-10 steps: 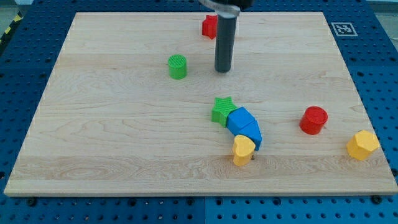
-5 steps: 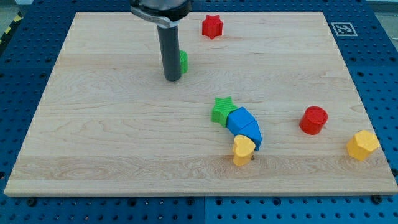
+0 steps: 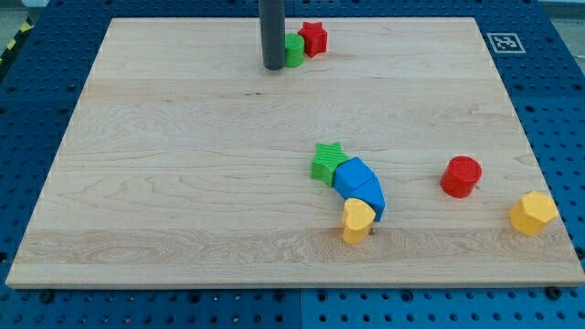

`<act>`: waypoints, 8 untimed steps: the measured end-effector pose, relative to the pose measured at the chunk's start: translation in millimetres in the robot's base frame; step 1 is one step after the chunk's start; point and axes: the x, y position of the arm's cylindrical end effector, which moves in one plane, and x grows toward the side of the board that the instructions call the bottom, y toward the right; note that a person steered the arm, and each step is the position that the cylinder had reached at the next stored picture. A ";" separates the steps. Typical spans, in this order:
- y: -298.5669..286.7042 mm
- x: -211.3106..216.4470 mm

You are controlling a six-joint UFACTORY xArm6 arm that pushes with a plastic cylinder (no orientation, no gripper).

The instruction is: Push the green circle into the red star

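The green circle (image 3: 294, 50) sits near the view's top, touching the left side of the red star (image 3: 313, 38). My tip (image 3: 272, 67) stands right against the green circle's left side, and the dark rod hides part of that block. Rod, green circle and red star form a short line rising toward the view's right.
A green star (image 3: 325, 162), two blue blocks (image 3: 358, 185) and a yellow block (image 3: 357, 220) are clustered below the middle. A red circle (image 3: 461, 175) and a yellow hexagon (image 3: 533, 213) lie at the view's right. A marker tag (image 3: 505, 42) is at the board's top right corner.
My tip swung from right of the green circle to its left, then pushed it up and to the right until it met the red star.
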 end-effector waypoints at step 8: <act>43.8 34.7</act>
